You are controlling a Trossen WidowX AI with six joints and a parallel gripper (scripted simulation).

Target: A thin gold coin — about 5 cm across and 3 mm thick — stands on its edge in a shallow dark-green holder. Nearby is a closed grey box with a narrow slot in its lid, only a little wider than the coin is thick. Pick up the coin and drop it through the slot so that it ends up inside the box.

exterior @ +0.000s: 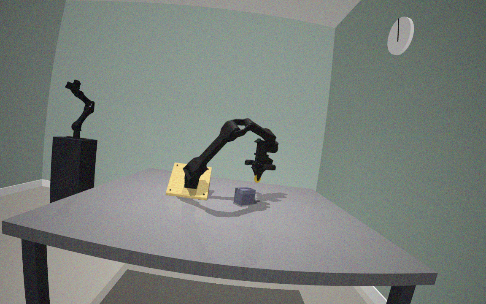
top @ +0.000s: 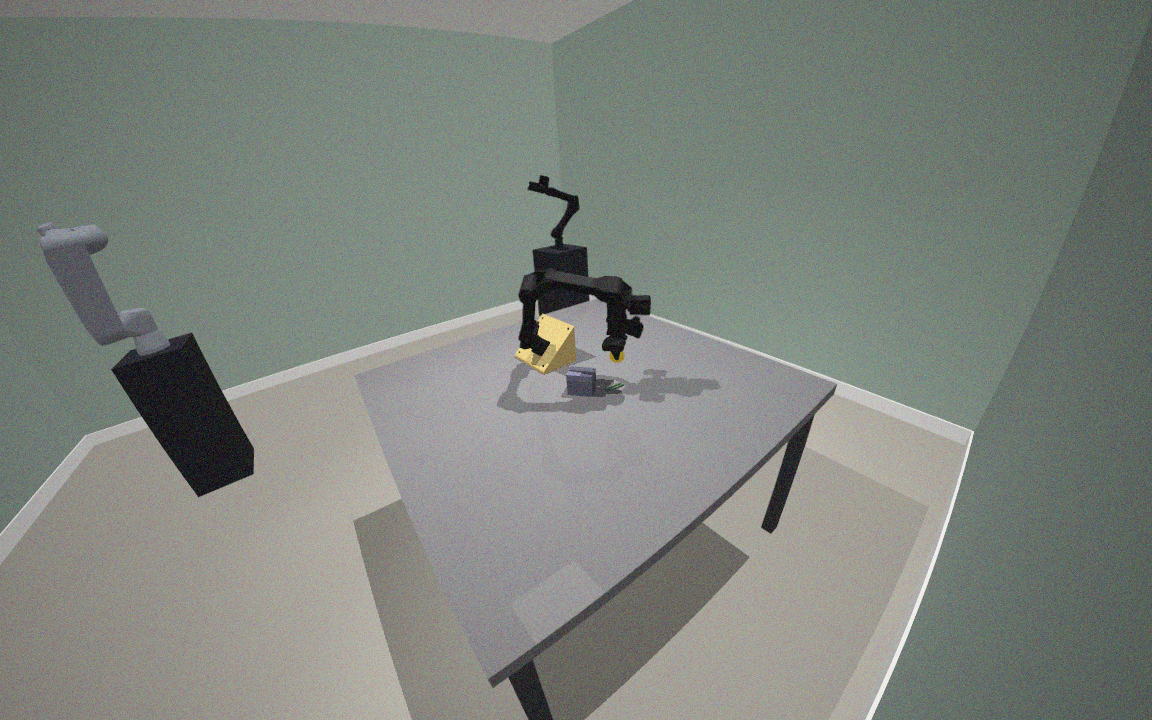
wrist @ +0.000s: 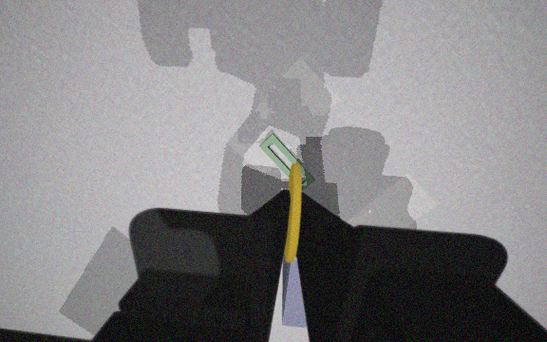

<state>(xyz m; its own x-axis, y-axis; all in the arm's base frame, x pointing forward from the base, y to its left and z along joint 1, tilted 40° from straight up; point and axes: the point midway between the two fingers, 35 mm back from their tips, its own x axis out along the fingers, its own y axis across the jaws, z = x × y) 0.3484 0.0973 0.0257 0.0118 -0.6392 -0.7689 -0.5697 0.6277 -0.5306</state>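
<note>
The gripper [wrist: 293,223] is clenched on the gold coin [wrist: 294,214], which hangs in the air above the table [exterior: 214,234], lifted out of the green holder [wrist: 280,157] and not yet over the grey box [exterior: 244,195]. The main risk from here, as I judge it, is a miss at the slot: the slot is barely wider than the coin, so any twist of the wrist that leaves the coin's plane off the slot's line would make the edge land on the lid and jam, or tip flat on top when let go. A second risk is slip, since the fingers pinch only the upper part of a thin smooth disc, and a quick swing could rotate it in the grip. In the wrist view the coin is seen edge-on, its long axis running 12 to 6 o'clock with a slight lean, its flat faces turned to 3 and 9 against the finger pads; the holder beyond it points toward about 10 to 4. In the exterior view the box sits at roughly 7 o'clock below the gripper, though the slot's direction is too small to read there.
</note>
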